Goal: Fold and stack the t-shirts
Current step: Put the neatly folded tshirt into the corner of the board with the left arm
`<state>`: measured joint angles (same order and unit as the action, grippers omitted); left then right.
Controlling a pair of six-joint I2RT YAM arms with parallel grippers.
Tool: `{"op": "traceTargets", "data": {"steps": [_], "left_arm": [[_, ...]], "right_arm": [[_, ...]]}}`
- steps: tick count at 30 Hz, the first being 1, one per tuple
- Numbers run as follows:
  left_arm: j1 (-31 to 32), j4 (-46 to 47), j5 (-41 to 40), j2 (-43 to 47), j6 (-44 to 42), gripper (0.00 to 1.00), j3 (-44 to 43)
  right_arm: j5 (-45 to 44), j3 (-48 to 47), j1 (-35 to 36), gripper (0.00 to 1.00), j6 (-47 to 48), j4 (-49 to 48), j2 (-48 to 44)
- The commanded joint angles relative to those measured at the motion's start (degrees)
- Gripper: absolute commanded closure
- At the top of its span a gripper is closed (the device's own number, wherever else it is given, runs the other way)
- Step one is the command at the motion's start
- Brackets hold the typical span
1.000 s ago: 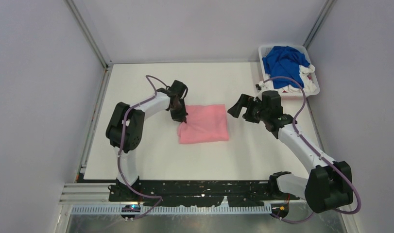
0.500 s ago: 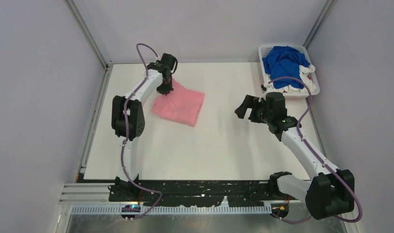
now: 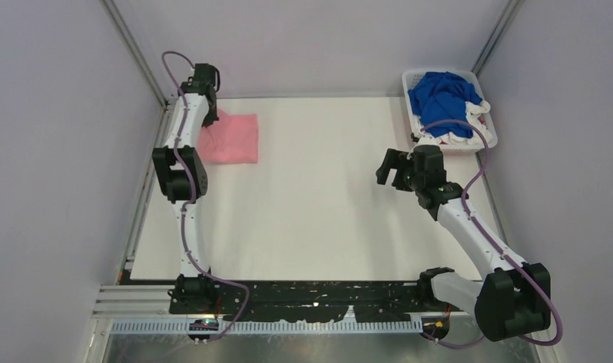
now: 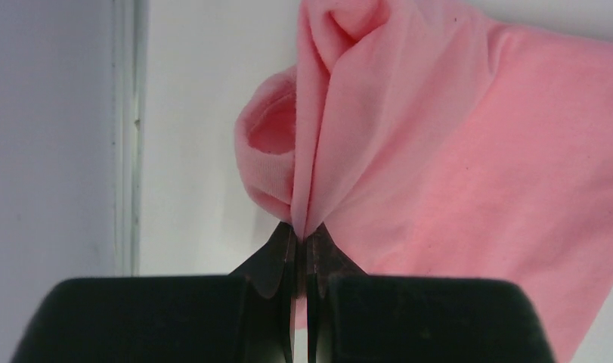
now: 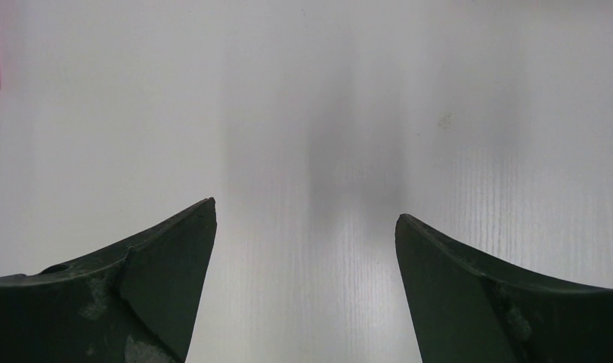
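Pink t-shirt (image 3: 235, 138), folded, lies in the table's (image 3: 326, 219) far-left corner, its bunched edge pinched in the left gripper (image 4: 301, 236), which should lower and flatten the cloth before letting go, while the right gripper (image 5: 306, 227) hangs spread and empty near the basket (image 3: 490, 138).

Inventory, counting by kind.
- T-shirts: one pink t-shirt (image 3: 239, 140) is lying at ten o'clock on the desk (image 3: 326, 219).
- One blue t-shirt (image 3: 439, 94) is sitting in the one basket (image 3: 410, 76) at two o'clock.
- White cloth (image 3: 463, 136) is showing there, its count unclear.
- Arms: two, the left arm (image 3: 181, 136) and the right arm (image 3: 469, 227).
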<state>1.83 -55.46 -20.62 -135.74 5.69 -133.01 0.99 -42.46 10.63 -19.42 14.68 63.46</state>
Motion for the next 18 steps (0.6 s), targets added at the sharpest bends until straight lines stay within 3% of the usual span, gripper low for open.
{"op": "traceTargets", "data": {"steps": [1,6,10,12,15,16,18], "left_arm": [[-4.01,5.1,-0.5,-0.84,-5.53,1.0,-3.79],[-5.6,3.91,-0.43,-6.17,-8.72,1.0,-12.92],[-5.86,8.11,-5.13,-4.04,-9.27,1.0,-9.4],[-5.89,9.7,-5.97,-2.95,-9.72,0.78,-8.1],[-5.94,9.34,-8.3,-2.96,-9.96,0.12,-10.34],[-5.95,9.17,-8.68,-2.63,-9.87,0.02,-11.03],[-5.87,8.99,-9.08,-0.95,-9.0,0.0,-10.79]], "right_arm": [[-4.24,0.25,-0.36,0.05,1.5,-3.25,0.34],[-5.66,0.71,-0.37,0.05,1.62,-3.42,0.28],[-5.71,0.68,-0.35,0.05,1.66,-3.51,0.46],[-5.68,0.71,-0.38,0.05,1.67,-3.52,0.48],[-5.6,0.58,-0.36,0.05,1.56,-3.37,0.48],[-5.53,0.6,-0.4,0.05,1.55,-3.36,0.4],[-5.26,0.65,-0.42,0.05,1.45,-3.34,0.17]]}}
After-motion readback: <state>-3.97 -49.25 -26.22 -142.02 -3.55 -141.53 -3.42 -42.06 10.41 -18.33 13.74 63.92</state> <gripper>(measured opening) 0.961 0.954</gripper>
